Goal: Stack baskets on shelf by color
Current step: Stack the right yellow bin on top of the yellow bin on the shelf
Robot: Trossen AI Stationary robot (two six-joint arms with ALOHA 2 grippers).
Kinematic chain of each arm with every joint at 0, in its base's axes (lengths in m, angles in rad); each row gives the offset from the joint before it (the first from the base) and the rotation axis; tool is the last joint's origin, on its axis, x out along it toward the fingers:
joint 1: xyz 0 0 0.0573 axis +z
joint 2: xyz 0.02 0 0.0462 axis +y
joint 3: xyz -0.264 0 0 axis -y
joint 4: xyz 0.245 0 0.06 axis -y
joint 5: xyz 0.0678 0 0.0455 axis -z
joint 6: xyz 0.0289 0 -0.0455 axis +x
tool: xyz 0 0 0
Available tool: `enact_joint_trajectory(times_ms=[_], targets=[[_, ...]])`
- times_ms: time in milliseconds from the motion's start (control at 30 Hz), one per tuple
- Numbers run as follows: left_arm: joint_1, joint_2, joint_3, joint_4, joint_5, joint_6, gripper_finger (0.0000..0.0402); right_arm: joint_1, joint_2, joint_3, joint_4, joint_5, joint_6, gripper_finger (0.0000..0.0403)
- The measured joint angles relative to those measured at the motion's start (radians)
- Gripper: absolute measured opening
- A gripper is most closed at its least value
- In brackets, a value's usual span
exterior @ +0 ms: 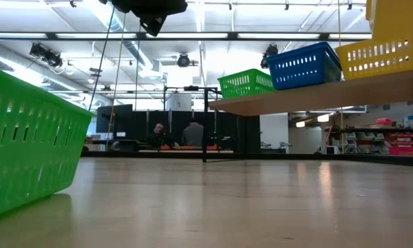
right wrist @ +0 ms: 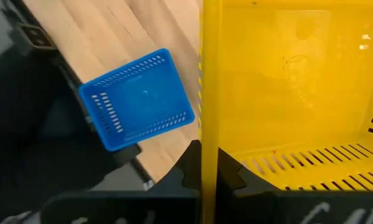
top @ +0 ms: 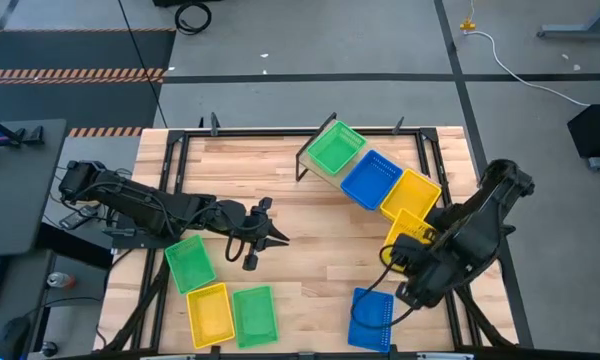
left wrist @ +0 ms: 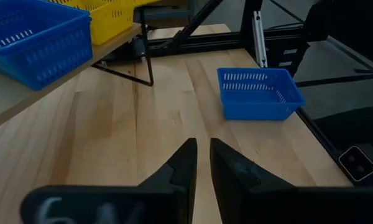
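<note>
Yellow basket (right wrist: pixel 286 93) apparently in right end effector (right wrist: pixel 208 165)

Bright, even light falls from ceiling strip lamps (exterior: pixel 289 34) in the low view, which glare white. The wooden table (top: pixel 310 220) shows only soft, faint shadows. In the low view, the near green basket (exterior: pixel 27 138) is blurred, and the tabletop reflects a pale sheen.

Overhead, table-level and left wrist cameras share the shelf (top: pixel 375 175).
</note>
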Motion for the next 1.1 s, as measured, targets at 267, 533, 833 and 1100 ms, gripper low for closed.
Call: enact_joint_trajectory(times_ms=[267,533,833,1100], targets=[[0.0,0.0,0.0,0.0,0.0,-0.002,0.0052,-0.002,-0.131,0.0,0.015,-0.079,0.102,0.0009],[0.0,0.0,0.0,-0.001,0.0,-0.004,0.0052,-0.007,-0.212,0.0,0.138,-0.011,0.024,0.0009],[0.0,0.0,0.0,-0.001,0.0,-0.004,0.0052,-0.087,-0.267,0.0,0.006,0.063,-0.055,0.0009],[0.0,0.0,0.0,-0.002,0.0,-0.004,0.0052,-0.184,-0.289,-0.001,0.001,0.217,-0.263,0.0009]])
